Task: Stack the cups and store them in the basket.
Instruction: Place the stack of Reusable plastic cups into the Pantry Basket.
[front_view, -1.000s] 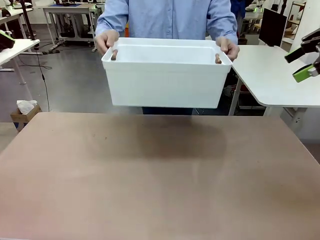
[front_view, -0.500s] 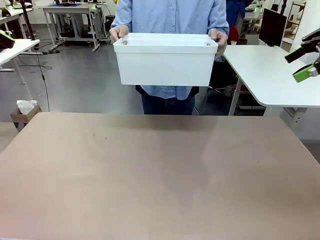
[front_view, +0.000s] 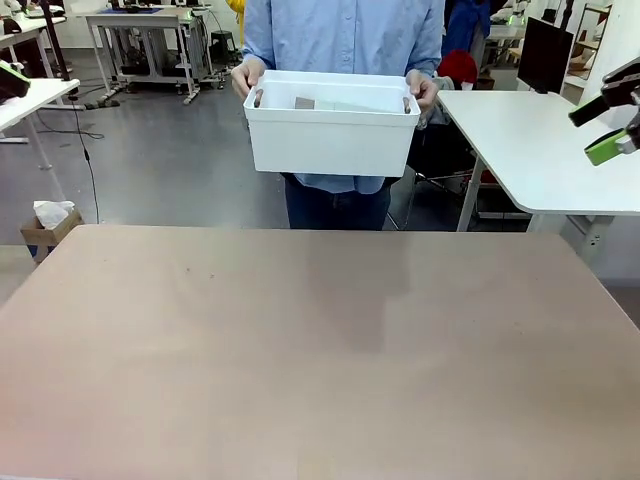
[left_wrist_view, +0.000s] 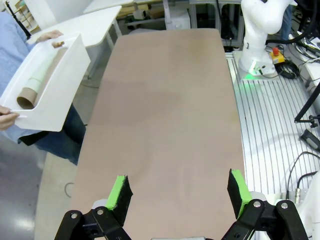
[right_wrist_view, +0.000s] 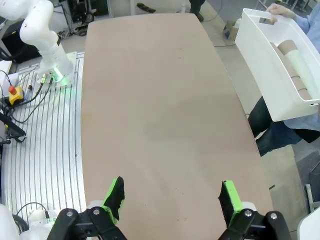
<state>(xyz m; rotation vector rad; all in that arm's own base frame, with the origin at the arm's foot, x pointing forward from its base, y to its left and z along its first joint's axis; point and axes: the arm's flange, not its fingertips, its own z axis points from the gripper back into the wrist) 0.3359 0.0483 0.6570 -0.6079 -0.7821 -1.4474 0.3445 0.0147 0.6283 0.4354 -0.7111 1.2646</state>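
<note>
We see the table (front_view: 320, 350) bare, the basket (front_view: 332, 140) top centre of frame, held by a person's hands (front_view: 247, 75) beyond the far edge, nested cups (right_wrist_view: 292, 62) lying inside. Left gripper (left_wrist_view: 178, 194) and right gripper (right_wrist_view: 171, 196) jaws spread wide, gripping nothing, well apart from the basket.

the left tool (left_wrist_view: 179, 194) hangs high over the brown surface (left_wrist_view: 165, 115), its two green-padded fingers (left_wrist_view: 120, 192) spread wide with nothing between them. past the surface's far edge a person's hands (left_wrist_view: 49, 36) hold the white basket (left_wrist_view: 62, 85) in the air, tilted; nested cups (left_wrist_view: 35, 80), tan and pale green, lie on their side inside it.
</note>
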